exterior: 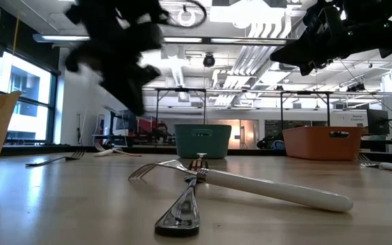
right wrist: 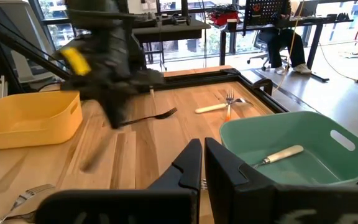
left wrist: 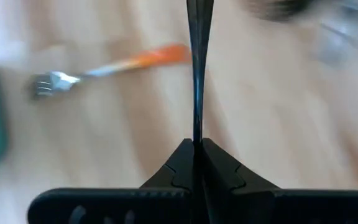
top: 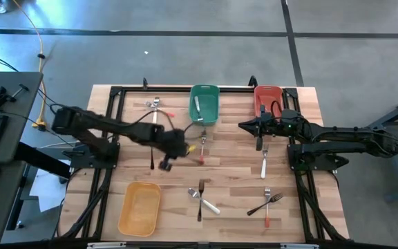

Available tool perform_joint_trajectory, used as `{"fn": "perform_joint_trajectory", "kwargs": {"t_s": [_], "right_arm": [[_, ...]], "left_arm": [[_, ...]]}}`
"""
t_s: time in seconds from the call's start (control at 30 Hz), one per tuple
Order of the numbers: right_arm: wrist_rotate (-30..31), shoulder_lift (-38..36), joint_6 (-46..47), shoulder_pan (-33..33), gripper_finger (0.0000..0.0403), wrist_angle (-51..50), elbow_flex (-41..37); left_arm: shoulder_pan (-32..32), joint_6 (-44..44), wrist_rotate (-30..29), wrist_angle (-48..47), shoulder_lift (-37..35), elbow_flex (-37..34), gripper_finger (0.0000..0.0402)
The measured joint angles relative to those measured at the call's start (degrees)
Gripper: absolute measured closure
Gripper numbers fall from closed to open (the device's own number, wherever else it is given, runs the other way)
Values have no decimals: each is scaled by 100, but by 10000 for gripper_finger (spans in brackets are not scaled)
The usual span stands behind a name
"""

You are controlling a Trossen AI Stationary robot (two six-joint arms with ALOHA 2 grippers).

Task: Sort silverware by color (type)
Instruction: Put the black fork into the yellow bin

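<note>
Item — black fork [left wrist: 198,68]: judged light, rigid, thin and slick; best taken across the handle, where the flat sides give purchase. It is clamped between the fully closed fingers of the left end effector [top: 166,164], projecting straight ahead, above the surface [top: 233,180]. A red-handled fork [left wrist: 114,65] lies just beyond. Right end effector [top: 244,125] — shut, empty, near the green bin [top: 204,104].

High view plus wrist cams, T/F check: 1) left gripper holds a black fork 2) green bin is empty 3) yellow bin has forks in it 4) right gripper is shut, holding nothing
1) True: the left gripper is shut on a thin all-black fork.
2) False: the green rectangular plastic bin holds a white-handled metal fork.
3) False: the yellow rectangular plastic bin shows no forks inside.
4) True: the right gripper is shut, with nothing between its fingers.
</note>
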Motion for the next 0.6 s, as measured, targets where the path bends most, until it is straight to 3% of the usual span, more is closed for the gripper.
{"fn": "perform_joint_trajectory", "kwargs": {"t_s": [0.13,0.33,0.6], "right_arm": [[-2,0,0,0,399,-3,0],[-5,7,9,0,399,-45,-2],[-44,7,127,0,399,-92,-4]], "left_arm": [[-936,-291,-3,-729,-585,0,397],[-2376,-1486,-86,-1113,-1202,2,397],[-3806,-2997,12,-1120,-1345,-9,397]]}}
